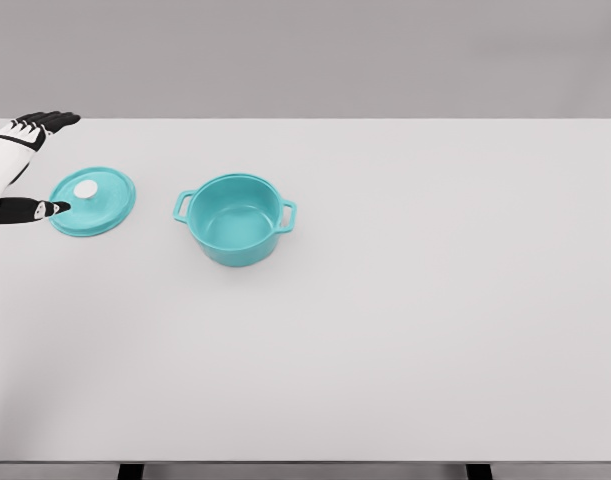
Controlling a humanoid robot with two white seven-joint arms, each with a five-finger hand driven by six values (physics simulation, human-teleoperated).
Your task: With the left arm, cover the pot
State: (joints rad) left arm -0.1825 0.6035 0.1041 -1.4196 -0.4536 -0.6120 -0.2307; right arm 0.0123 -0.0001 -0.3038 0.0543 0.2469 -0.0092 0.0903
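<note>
teal is the colour of both task things on the white desk [405, 330]. the pot [236, 218] stands upright and uncovered, its round mouth showing a bare inside, with one small loop handle on each side (one toward the lid, one away from it). the pot sits in the left half of the desk, toward the far edge.

the lid [92, 201] lies flat on the desk to the left of the pot, well apart from it and not touching it. it is a round teal disc with a white knob [86, 189] at its middle, knob side up.

the left robot hand [20, 165] comes in at the picture's left edge, on the side of the lid away from the pot. its fingers are spread and hold nothing: the dark fingertips [55, 120] reach out beyond the far side of the lid, while the thumb [30, 210] stretches toward the lid's near left rim, its tip seeming just to meet the rim (whether it truly touches cannot be told from this view). the palm is white and partly cut off by the picture edge.

the lid's knob lies between the thumb and the other fingers, ungrasped. the right arm does not show.
</note>
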